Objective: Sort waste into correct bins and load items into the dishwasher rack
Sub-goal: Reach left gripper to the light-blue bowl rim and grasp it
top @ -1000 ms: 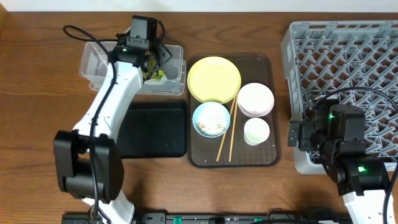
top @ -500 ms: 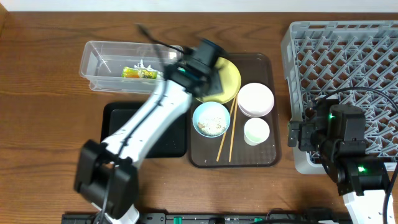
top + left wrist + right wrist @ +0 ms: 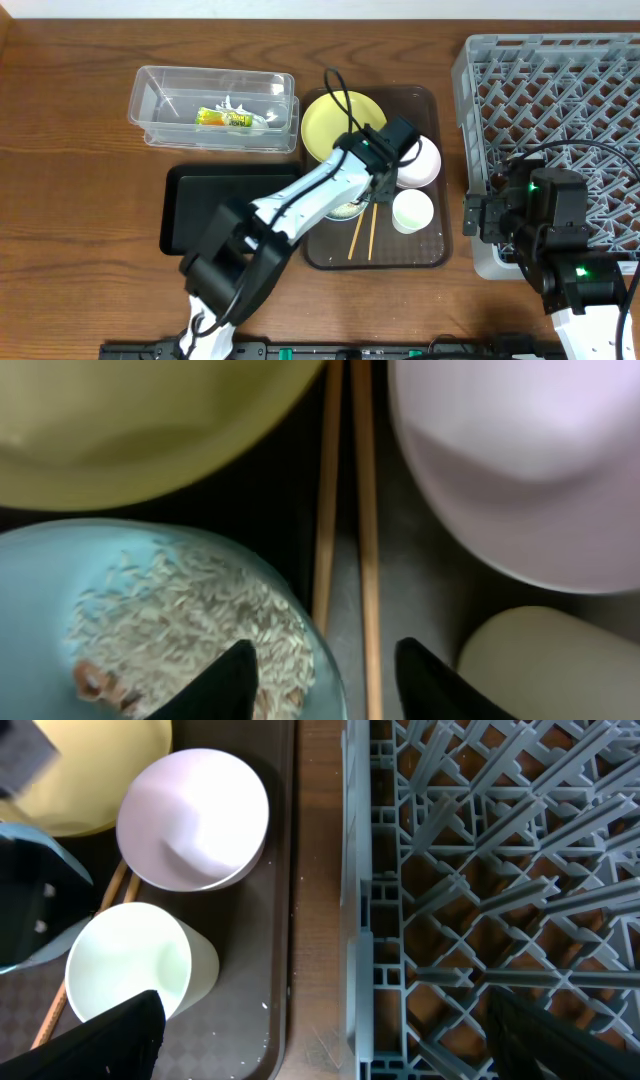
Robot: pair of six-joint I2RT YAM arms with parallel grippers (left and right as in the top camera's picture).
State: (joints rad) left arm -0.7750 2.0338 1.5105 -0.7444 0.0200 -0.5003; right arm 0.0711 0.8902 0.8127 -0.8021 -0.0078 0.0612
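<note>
The snack wrapper (image 3: 231, 118) lies in the clear tub (image 3: 143, 118), yet rice crumbs (image 3: 190, 615) fill the light-blue bowl (image 3: 45, 575) under the half-open left tool (image 3: 320, 675), and the rack (image 3: 560, 80) by the open right tool (image 3: 325, 1030) holds no dishes.

Wooden chopsticks (image 3: 364, 510); glossy black tray (image 3: 200, 212); grey plastic rack (image 3: 550, 46).

You're looking at a yellow plate (image 3: 330, 125), lt-blue bowl (image 3: 40, 580) w/ beige crumbs (image 3: 180, 615), pinkish-white bowl (image 3: 500, 450), grey lattice rack (image 3: 560, 80), green-orange wrapper (image 3: 228, 118), black tray (image 3: 185, 205), brown tray (image 3: 430, 255).
</note>
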